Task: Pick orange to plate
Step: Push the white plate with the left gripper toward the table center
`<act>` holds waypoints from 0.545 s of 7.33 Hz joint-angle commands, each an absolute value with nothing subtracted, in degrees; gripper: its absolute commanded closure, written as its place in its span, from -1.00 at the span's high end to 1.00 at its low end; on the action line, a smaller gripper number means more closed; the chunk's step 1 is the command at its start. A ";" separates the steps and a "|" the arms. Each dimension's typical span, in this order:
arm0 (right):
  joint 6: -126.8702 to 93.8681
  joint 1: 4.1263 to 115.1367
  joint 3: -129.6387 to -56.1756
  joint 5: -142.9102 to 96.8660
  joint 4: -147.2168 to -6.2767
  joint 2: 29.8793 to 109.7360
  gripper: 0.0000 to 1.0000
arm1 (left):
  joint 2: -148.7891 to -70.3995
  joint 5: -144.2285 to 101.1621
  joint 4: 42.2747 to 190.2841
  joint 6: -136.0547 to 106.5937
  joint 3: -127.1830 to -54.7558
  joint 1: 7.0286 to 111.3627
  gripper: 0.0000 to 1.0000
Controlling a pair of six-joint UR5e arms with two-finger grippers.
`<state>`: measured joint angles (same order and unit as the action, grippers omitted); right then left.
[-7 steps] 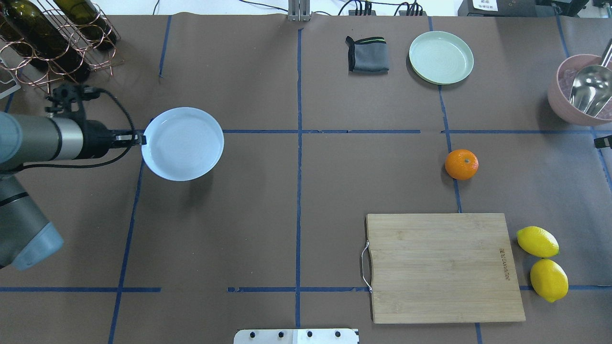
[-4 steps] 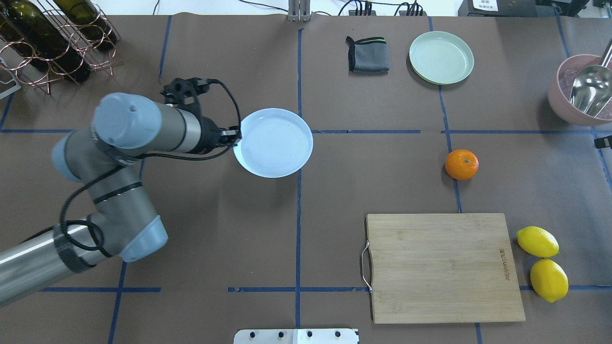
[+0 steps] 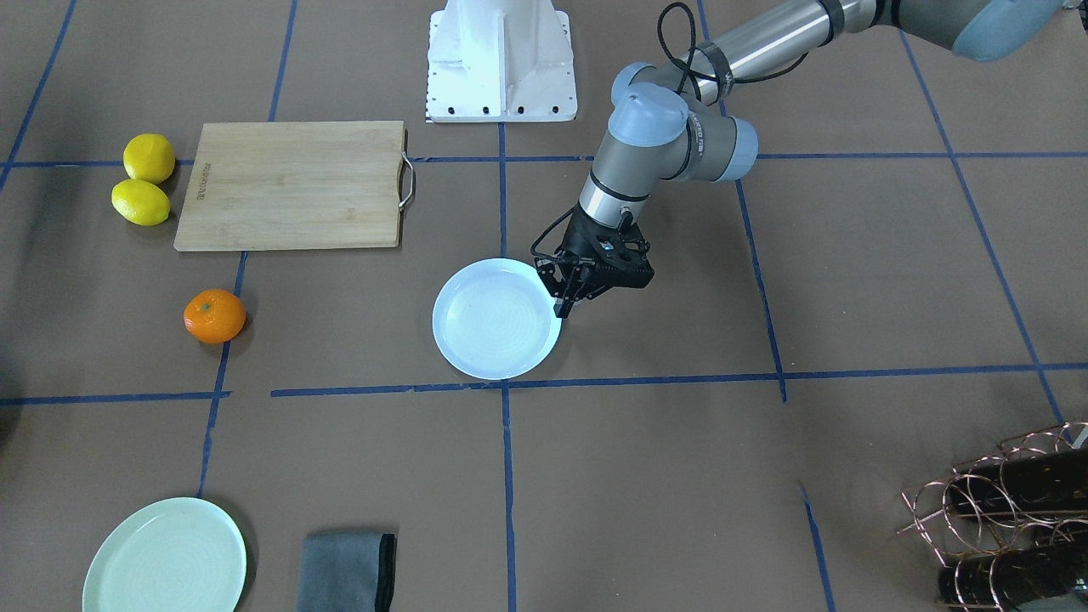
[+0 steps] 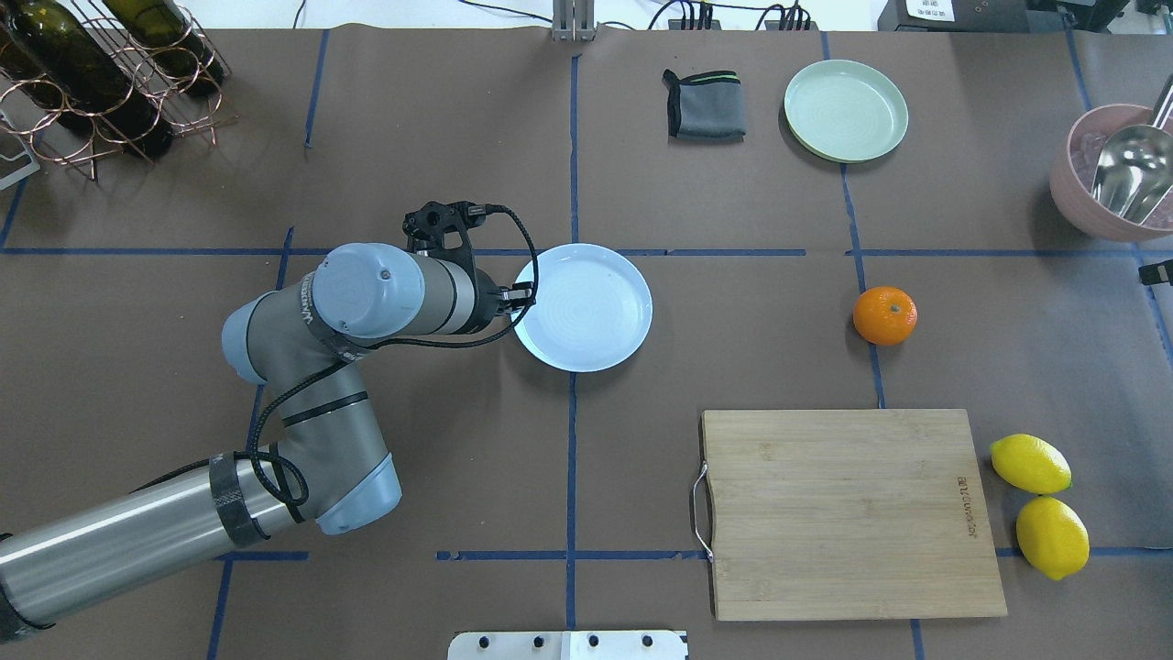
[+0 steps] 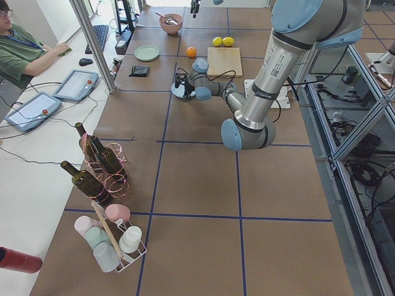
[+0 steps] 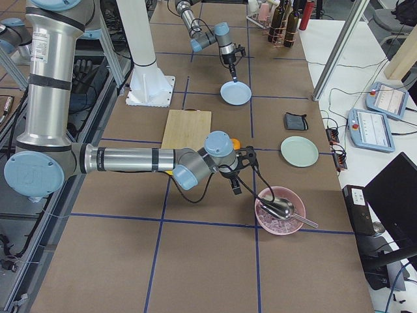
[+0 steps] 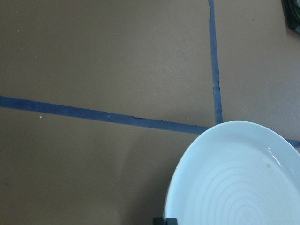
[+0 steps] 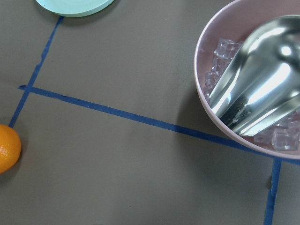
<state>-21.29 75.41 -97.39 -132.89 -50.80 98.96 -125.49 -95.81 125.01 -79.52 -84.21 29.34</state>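
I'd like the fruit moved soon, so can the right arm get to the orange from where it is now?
Probably yes. The right claw hangs between the orange and the pink bowl, and only bare table lies between it and the orange, so nothing looks to be in the way.

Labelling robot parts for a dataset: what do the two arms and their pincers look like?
The left arm and right arm are silver-grey tubes with pale-blue joint caps. Black cables loop to the black left pincer and right pincer.

The white plate (image 3: 493, 327) is being held at its rim by the left gripper (image 3: 561, 303), well apart from the orange (image 3: 214, 315).
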 commanded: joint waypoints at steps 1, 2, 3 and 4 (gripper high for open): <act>-21.27 75.41 -97.38 -132.89 -50.80 98.96 1.00 | -125.51 -95.71 125.68 -79.28 -83.32 29.09 -1.00; -21.27 75.41 -97.38 -132.89 -50.80 98.96 1.00 | -125.51 -95.71 125.68 -79.02 -83.41 29.09 0.04; -21.18 75.41 -97.56 -132.89 -50.71 98.88 1.00 | -125.16 -96.06 125.42 -77.88 -84.45 29.27 0.99; -21.27 75.41 -97.65 -132.89 -50.71 98.88 1.00 | -124.72 -96.59 124.72 -76.22 -87.77 29.70 1.00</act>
<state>-21.23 75.41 -97.52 -132.89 -50.75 98.91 -125.17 -96.07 125.33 -77.88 -84.93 29.33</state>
